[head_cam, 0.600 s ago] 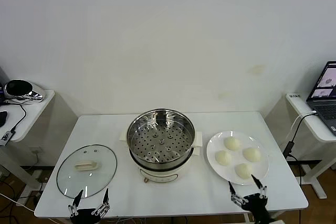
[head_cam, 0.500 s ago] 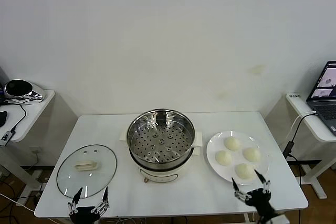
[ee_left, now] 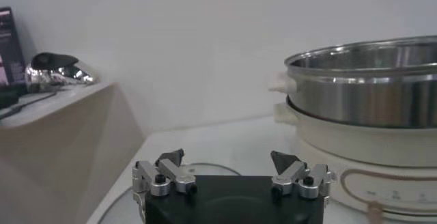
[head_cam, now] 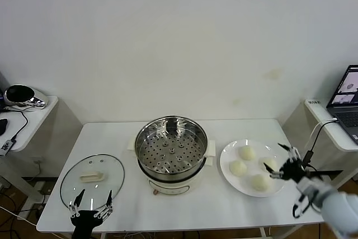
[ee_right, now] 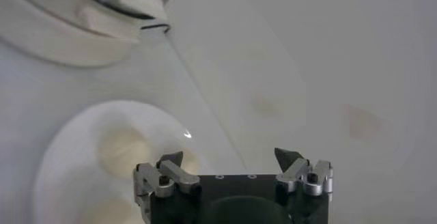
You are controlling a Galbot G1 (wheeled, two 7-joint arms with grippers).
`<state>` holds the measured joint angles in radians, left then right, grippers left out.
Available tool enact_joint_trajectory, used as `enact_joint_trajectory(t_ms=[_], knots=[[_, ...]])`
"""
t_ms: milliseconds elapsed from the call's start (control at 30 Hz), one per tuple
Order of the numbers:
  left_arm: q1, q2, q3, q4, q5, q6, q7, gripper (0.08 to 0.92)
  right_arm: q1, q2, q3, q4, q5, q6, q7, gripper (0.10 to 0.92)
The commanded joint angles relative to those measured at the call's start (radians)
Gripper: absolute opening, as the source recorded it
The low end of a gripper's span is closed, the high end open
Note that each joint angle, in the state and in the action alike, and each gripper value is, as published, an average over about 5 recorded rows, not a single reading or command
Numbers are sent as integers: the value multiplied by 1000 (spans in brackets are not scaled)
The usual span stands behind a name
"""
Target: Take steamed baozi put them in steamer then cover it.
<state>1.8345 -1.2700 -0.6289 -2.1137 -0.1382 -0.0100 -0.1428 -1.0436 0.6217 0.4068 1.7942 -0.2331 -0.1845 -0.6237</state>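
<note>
Fingers of the left gripper (head_cam: 90,207) are spread, empty, just before the glass lid (head_cam: 92,174). Beyond, the steamer (head_cam: 172,152) stands uncovered on the tabletop (head_cam: 224,205). The right gripper (head_cam: 285,163) has been swung up from the front edge; its spread fingers now hover over four baozi (head_cam: 238,168) on the plate (head_cam: 226,158), so a first pick seems near. One bun is partly hidden.

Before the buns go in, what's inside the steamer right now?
Inside the steamer only its perforated metal tray shows, with no buns on it. All four baozi sit on the white plate. Whatever lies under the tray is hidden.
</note>
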Motion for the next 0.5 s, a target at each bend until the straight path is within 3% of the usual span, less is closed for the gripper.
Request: enact_joint_trajectory(t_ms=[33,200,500], knots=[[-11,5,-4,0,16,1,5,823,425,-196,-338,-158,-27,-34,-206,823],[-10,-2,-11,1,16,6,1,823,630,-168,-583,-305,-49,-44,-345,823],[-17,-8,-22,6,26,16,-1,823,873,-37,-843,-517,-79,26,-463,823]])
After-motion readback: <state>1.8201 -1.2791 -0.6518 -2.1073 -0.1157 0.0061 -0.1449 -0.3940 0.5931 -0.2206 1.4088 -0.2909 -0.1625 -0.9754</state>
